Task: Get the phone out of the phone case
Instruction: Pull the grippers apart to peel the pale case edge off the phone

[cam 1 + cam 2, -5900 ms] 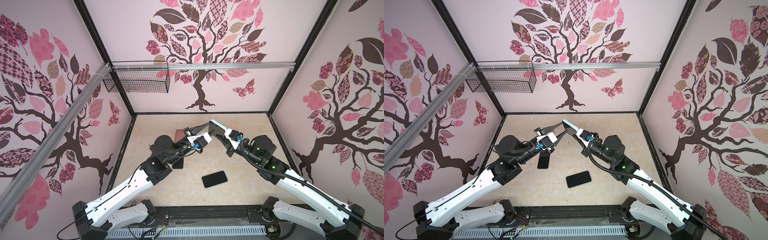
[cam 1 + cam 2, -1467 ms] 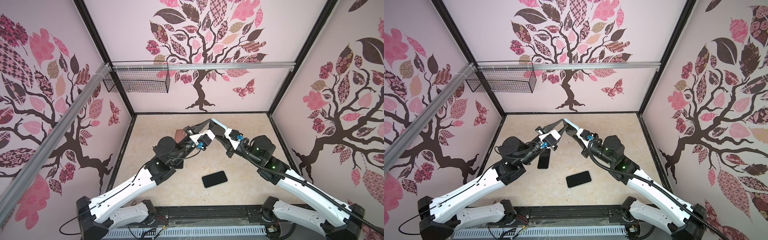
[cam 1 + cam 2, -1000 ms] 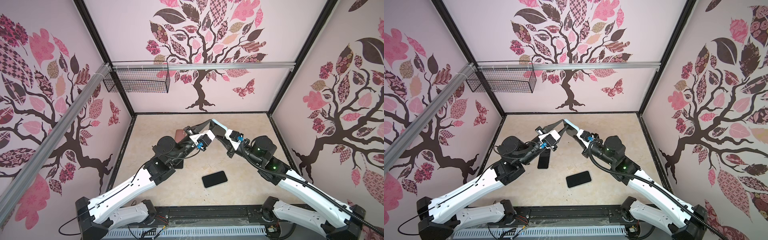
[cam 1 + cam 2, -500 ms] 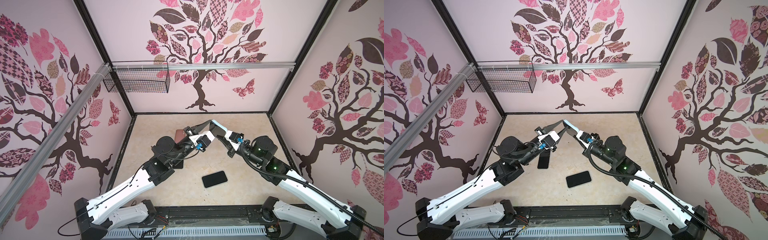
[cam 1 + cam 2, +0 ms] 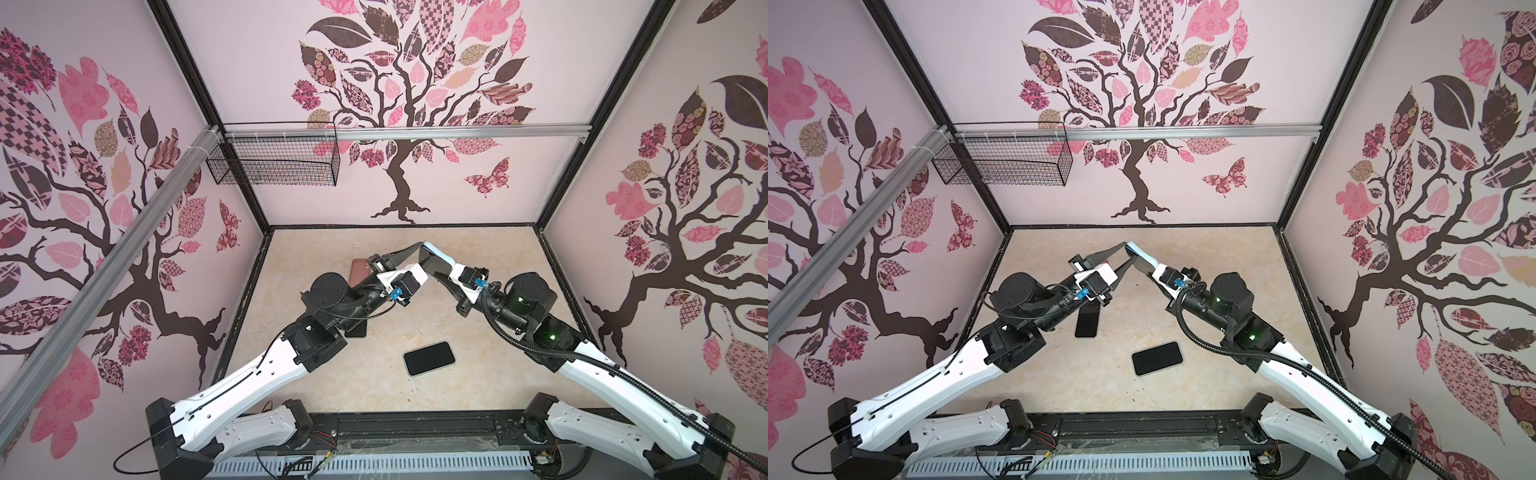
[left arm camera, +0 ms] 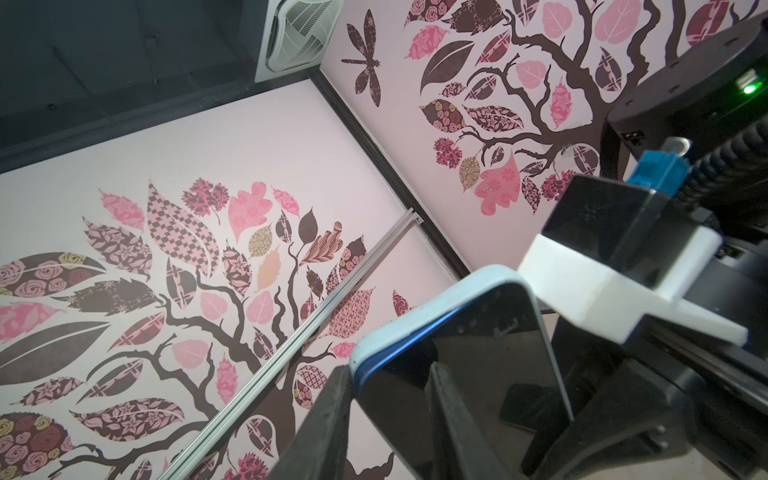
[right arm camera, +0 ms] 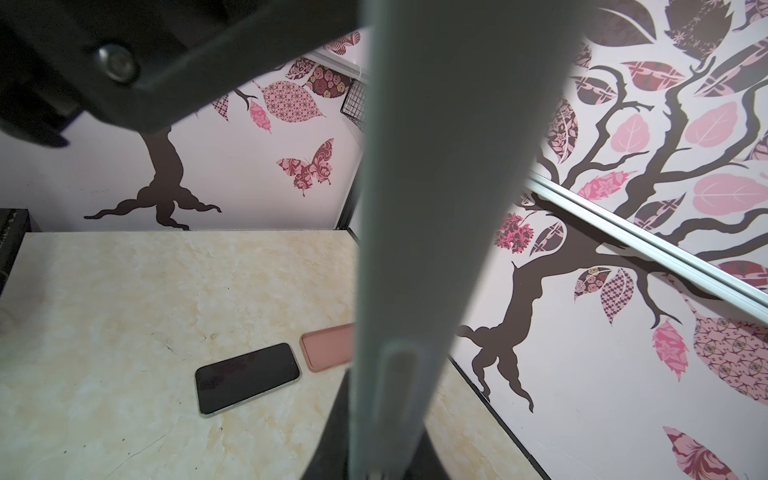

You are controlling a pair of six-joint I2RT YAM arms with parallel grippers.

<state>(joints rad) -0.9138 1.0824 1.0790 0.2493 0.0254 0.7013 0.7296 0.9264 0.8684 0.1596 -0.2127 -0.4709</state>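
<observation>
Right gripper (image 5: 448,268): clenched on the lower end of the phone (image 6: 498,365), carried tilted in the air over the middle of the table (image 5: 478,374). Screen dark, body seated in a light-blue case (image 6: 415,324), pale rim wrapped round the upper corner in the left wrist view.

Left gripper (image 6: 390,374): jaws part-way apart, astride the phone's upper end. One of its fingers (image 6: 444,415) laid across the screen, the other against the case's outer edge. Cannot tell whether pinching or merely touching.

In both top views, met tip to tip above the table, forming a peak with the phone at its top.

Below, flat on the table: a second phone (image 5: 1087,324), bare and dark, partly under the left arm, end to end with a pink case (image 7: 328,347), just beside it. Nearer the arms' bases, well apart from that pair: a third phone (image 5: 428,358), black face up, askew between the two arms.

Higher up, at the back left corner: a wire basket (image 5: 274,162) hung on a metal rail (image 5: 457,132). All round, pale walls with tree decals.
</observation>
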